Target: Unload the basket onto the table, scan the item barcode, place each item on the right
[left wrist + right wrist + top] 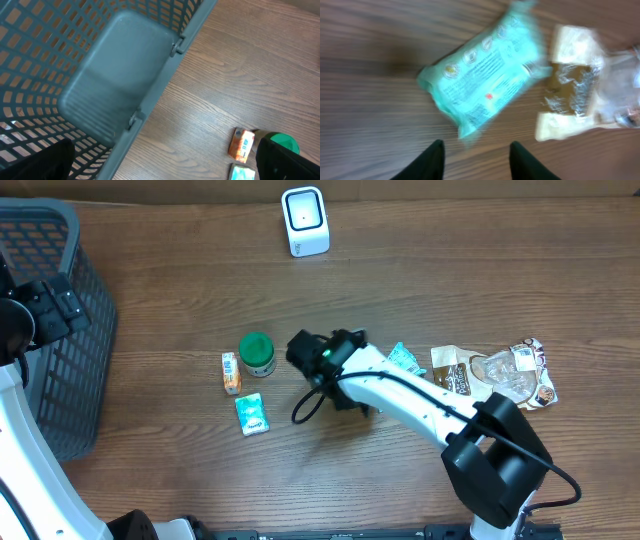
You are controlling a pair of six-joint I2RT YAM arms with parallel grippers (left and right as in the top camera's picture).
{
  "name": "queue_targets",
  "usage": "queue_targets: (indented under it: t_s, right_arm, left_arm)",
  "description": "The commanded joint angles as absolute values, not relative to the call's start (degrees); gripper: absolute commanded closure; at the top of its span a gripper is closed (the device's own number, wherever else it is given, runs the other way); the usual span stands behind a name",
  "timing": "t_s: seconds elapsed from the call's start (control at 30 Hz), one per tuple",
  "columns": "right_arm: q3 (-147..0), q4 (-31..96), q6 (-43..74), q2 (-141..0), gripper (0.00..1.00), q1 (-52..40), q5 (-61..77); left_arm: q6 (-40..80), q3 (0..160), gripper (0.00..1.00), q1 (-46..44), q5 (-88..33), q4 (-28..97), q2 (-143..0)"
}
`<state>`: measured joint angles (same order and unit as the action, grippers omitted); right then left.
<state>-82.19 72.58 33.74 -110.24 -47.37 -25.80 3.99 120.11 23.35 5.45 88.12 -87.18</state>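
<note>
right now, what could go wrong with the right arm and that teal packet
The right gripper is open just short of the teal packet, which lies flat: a pinch may slip. The packet lies beside the clear wrapper, so both could get dragged. The view is blurred, so which face holds the barcode is unclear.

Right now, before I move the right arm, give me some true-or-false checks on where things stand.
1. The right end effector grips the teal packet. False: its fingers stand apart and empty; the packet lies on the table ahead of them.
2. The white scanner stands apart from all the items. True.
3. The green-lidded jar sits inside the basket. False: it stands on the table beside the orange box.
4. The left end effector is open. True.
</note>
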Motion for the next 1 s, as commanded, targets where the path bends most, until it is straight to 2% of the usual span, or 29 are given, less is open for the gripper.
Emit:
queue_targets:
  t_s: [0.0,0.13,0.23,0.47,0.6,0.73,0.9,0.97]
  right_arm:
    - [-85.3,71.3,29.9,-110.6,0.51,-49.5,-16.6]
    - [-90.9,72.2,29.8,-109.8,0.5,-48.6,-13.8]
    - [-94.8,73.0,27.3,-108.2,0.43,-45.6,-13.8]
    - [-96.2,72.0,19.2,-107.5,0.4,-29.9,-8.4]
    - [-93.2,68.2,13.1,-107.5,0.42,-19.6,2.3]
    - [-89.8,66.2,11.4,-107.5,0.51,-12.7,9.9]
    - [-84.7,65.3,11.9,-107.5,0.54,-10.3,9.7]
    - [-82.5,65.6,15.4,-107.5,0.6,-10.4,5.9]
  left_arm:
    - [2.7,120.9,0.0,23.6,6.0,88.1,-87.3]
    - [2.7,120.9,0.0,23.6,6.0,88.1,-87.3]
    - [2.7,120.9,0.01,23.6,6.0,88.1,-87.3]
    - [2.7,120.9,0.0,23.6,6.0,88.0,-87.3]
    - [2.7,120.9,0.01,23.6,6.0,88.1,-87.3]
    - [2.7,120.9,0.01,23.6,6.0,88.0,-87.3]
    - [2.7,120.9,0.0,23.6,6.0,88.1,-87.3]
    - [2.7,120.9,0.0,23.6,6.0,88.1,-87.3]
